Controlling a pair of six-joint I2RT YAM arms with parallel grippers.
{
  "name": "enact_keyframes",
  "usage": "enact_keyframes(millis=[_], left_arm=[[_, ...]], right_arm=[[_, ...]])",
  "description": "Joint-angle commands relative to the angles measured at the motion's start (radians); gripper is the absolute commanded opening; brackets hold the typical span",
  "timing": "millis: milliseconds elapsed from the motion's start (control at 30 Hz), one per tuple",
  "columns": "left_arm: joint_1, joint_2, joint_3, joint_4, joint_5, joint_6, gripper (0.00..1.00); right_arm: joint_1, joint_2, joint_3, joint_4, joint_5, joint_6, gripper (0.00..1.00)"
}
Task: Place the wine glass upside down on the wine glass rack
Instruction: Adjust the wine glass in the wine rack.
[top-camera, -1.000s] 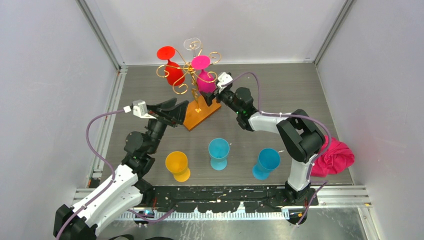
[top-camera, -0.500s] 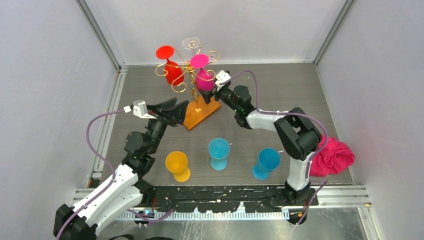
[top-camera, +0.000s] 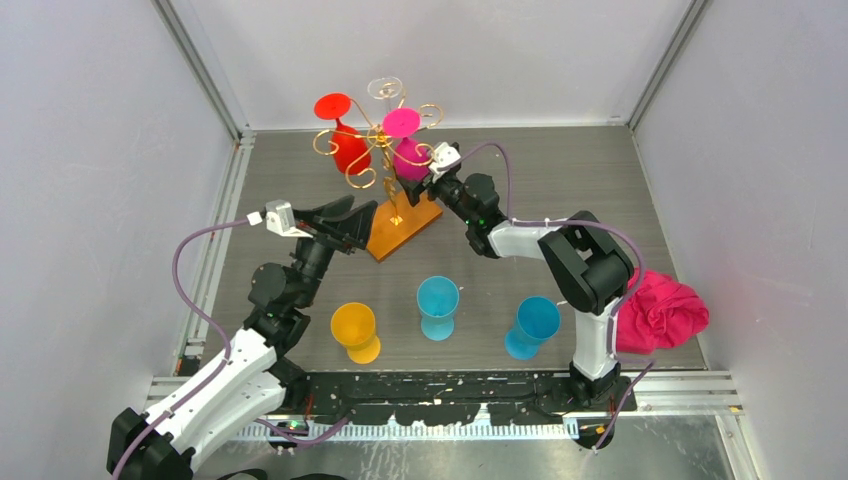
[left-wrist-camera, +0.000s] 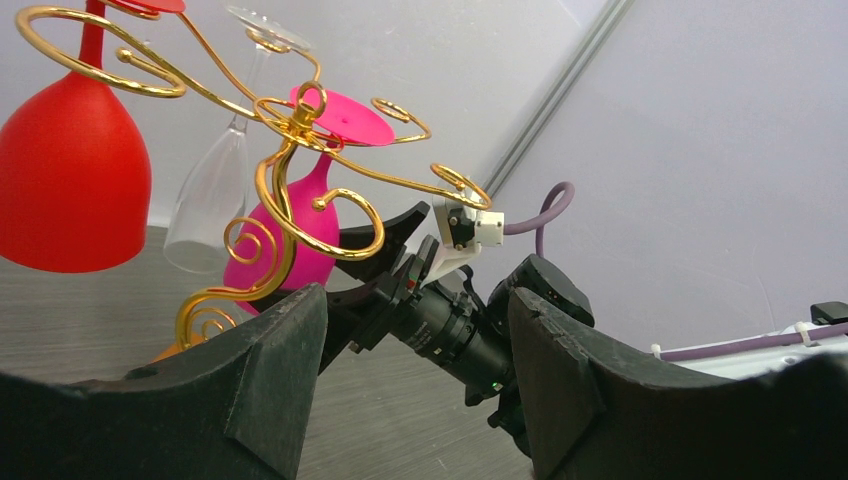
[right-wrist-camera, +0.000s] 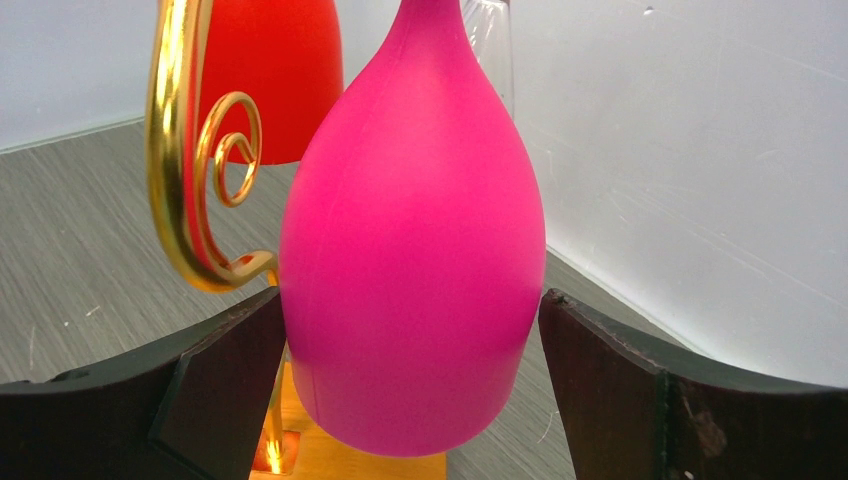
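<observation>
The wine glass rack (top-camera: 372, 146) of gold wire stands on its orange base (top-camera: 408, 226) at the back middle. A pink wine glass (top-camera: 411, 160) hangs upside down from it, foot (top-camera: 401, 123) on top of the scrolls. My right gripper (top-camera: 424, 176) is open, with its jaws on either side of the pink bowl (right-wrist-camera: 415, 250); a gap shows at the right finger (right-wrist-camera: 620, 380). My left gripper (top-camera: 358, 220) is open beside the base's left end, nothing between its fingers (left-wrist-camera: 270, 380). Through them I see the right arm's wrist.
A red glass (top-camera: 348, 148) and a clear glass (top-camera: 384, 88) also hang upside down on the rack. A yellow glass (top-camera: 355, 330) and two blue glasses (top-camera: 438, 303) (top-camera: 533, 325) stand upright near the front. A pink cloth (top-camera: 665, 312) lies at the right wall.
The right arm has shifted slightly left, toward the rack, its elbow swinging left and uncovering more of the cloth. The left arm has not moved.
</observation>
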Motion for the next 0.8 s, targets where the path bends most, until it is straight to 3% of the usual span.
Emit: enact_keyframes(millis=[0, 267, 600, 667, 767], left_arm=[[0.001, 0.005, -0.008, 0.051, 0.013, 0.009, 0.68], [0.001, 0.030, -0.007, 0.069, 0.019, -0.002, 0.67], [0.002, 0.017, -0.005, 0.055, 0.013, 0.007, 0.67], [0.002, 0.015, -0.005, 0.054, 0.013, 0.008, 0.67], [0.003, 0.012, -0.005, 0.051, 0.014, 0.008, 0.67]], right_arm=[[0.005, 0.017, 0.018, 0.156, 0.047, 0.015, 1.00], [0.004, 0.058, 0.018, 0.214, 0.044, 0.046, 0.99], [-0.003, 0.073, 0.023, 0.264, 0.026, 0.079, 0.82], [-0.003, 0.071, 0.023, 0.266, 0.026, 0.084, 0.83], [-0.003, 0.071, 0.020, 0.280, 0.041, 0.093, 0.96]])
